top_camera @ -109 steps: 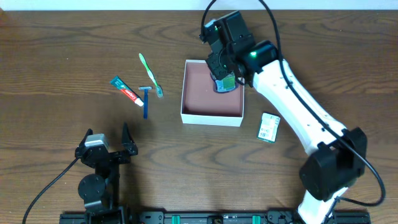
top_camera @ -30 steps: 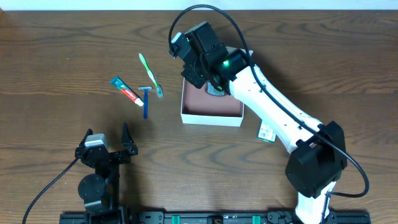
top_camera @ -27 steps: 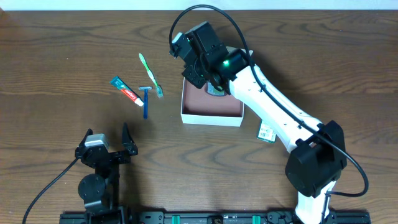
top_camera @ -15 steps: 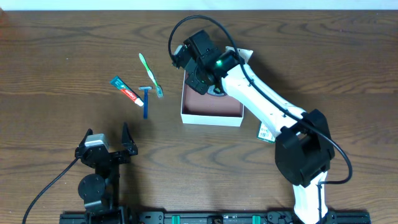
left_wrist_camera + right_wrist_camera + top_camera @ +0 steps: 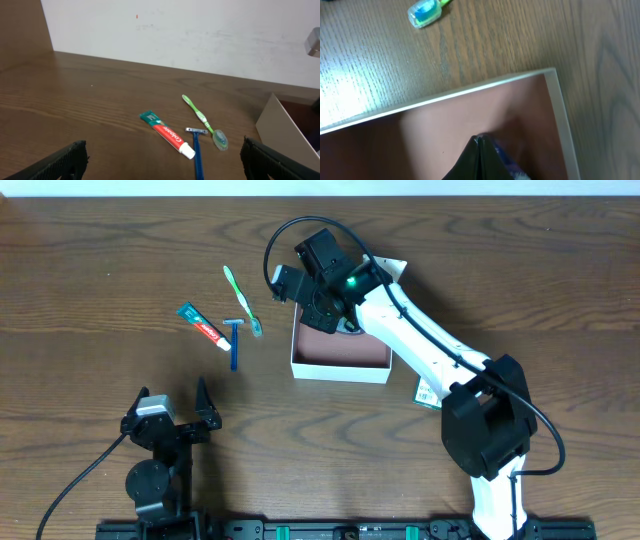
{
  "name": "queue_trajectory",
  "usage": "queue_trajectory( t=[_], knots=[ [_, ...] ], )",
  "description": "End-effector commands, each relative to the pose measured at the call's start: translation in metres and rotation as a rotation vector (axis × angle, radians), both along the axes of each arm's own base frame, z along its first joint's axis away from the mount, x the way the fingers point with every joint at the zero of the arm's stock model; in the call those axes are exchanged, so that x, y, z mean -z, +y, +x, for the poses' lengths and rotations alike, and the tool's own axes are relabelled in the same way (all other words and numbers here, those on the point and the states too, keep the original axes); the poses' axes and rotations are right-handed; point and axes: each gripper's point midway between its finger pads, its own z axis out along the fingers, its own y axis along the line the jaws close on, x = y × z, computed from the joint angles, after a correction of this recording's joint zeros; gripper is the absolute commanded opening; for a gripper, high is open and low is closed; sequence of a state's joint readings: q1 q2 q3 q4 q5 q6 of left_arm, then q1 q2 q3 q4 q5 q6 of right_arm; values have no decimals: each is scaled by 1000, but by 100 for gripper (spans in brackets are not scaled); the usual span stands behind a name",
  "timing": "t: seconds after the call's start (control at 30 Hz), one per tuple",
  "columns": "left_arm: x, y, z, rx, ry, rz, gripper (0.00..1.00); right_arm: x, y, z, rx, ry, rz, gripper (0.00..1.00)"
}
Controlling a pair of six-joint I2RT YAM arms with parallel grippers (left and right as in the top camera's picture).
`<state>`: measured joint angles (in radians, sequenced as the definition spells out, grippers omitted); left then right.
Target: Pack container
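The container [image 5: 345, 352] is a square white-walled box with a pink-brown inside, at the table's middle back. My right gripper [image 5: 328, 318] hangs over its far left part. In the right wrist view the right gripper [image 5: 479, 141] is shut with its tips pressed together above the container floor [image 5: 435, 135]. A blue-and-white item [image 5: 504, 159] lies just behind the tips, mostly hidden. My left gripper [image 5: 176, 418] is open and empty near the front left, and also shows in the left wrist view [image 5: 161, 169].
A green toothbrush [image 5: 241, 299], a toothpaste tube [image 5: 202, 326] and a blue razor [image 5: 235, 342] lie left of the container; the left wrist view shows them too [image 5: 202, 120] [image 5: 167, 136] [image 5: 197, 151]. A green-and-white packet [image 5: 429, 392] lies right of the container, partly under the right arm.
My right gripper has moved from the container's far right corner leftward to its far left part and has turned. The left arm has not moved.
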<state>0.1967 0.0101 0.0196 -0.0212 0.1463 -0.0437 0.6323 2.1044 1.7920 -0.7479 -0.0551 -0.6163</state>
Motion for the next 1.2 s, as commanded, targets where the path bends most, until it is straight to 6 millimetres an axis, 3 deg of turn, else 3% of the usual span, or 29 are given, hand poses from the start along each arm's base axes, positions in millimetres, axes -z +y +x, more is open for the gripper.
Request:
queue_trajectory(
  t=[0.0, 0.4, 0.6, 0.93, 1.17],
  knots=[
    [15, -1, -1, 7, 48, 7, 98, 8, 5, 2, -82, -12, -16, 1],
    [15, -1, -1, 7, 48, 7, 98, 10, 3, 1, -246, -68, -87, 1],
    [15, -1, -1, 7, 48, 7, 98, 24, 2, -1, -308, -63, -126, 1],
    [15, -1, -1, 7, 48, 7, 98, 36, -5, 3, -292, -54, -173, 1],
    [15, -1, -1, 7, 48, 7, 98, 40, -25, 3, -266, -33, -242, 1]
  ],
)
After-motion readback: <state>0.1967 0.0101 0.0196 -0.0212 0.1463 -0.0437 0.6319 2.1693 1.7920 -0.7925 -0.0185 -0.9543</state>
